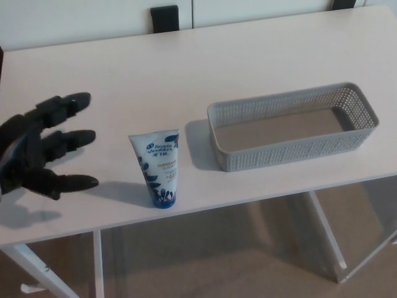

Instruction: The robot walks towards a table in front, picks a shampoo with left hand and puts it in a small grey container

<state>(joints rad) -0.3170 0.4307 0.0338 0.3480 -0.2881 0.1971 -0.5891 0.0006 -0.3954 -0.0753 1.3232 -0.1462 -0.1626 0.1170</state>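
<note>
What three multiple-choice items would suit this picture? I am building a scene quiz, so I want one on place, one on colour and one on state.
1. Where is the shampoo tube relative to the grey mesh basket?
A. Inside it
B. On the white table, to its left
C. Behind it, lying flat

2. What colours is the tube?
A. White with blue print
B. Plain red
C. Green with yellow stripes

3. What state is the left hand in?
A. Shut on the tube
B. Resting in the basket
C. Open, holding nothing

Answers:
1 B: the tube stands upright, apart from the basket's left end.
2 A: it has blue leaves and lettering on a white body.
3 C: the hand is spread wide, clear of the tube.
</note>
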